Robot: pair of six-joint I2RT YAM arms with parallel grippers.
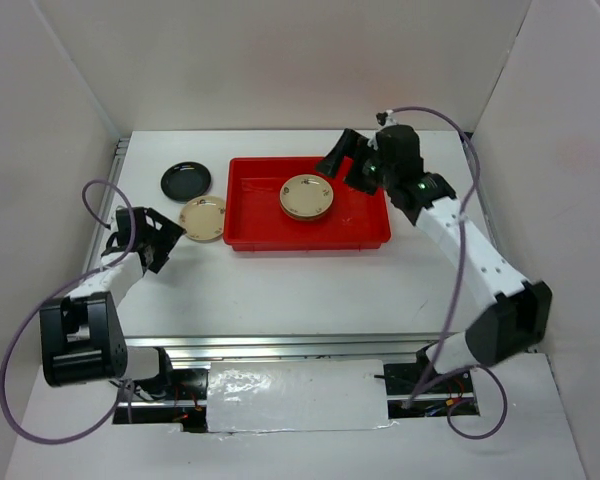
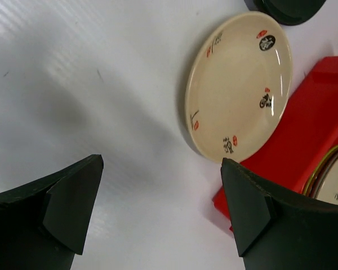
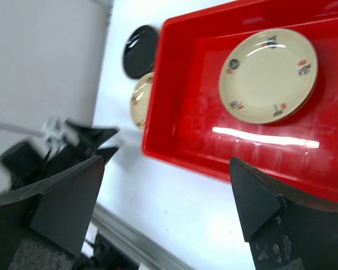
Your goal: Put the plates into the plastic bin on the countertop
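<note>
The red plastic bin lies at the back middle of the white countertop. Inside it rests a cream floral plate, topping a small stack whose green rim shows in the left wrist view. A second cream plate sits on the countertop touching the bin's left side, and a black plate lies behind it. My right gripper hovers open and empty over the bin's back right part, just beside the stack. My left gripper stands open and empty just left of the cream plate.
White walls close in the countertop on the left, back and right. A metal rail runs along the front edge. The bin's near left corner lies close to the left gripper's right finger.
</note>
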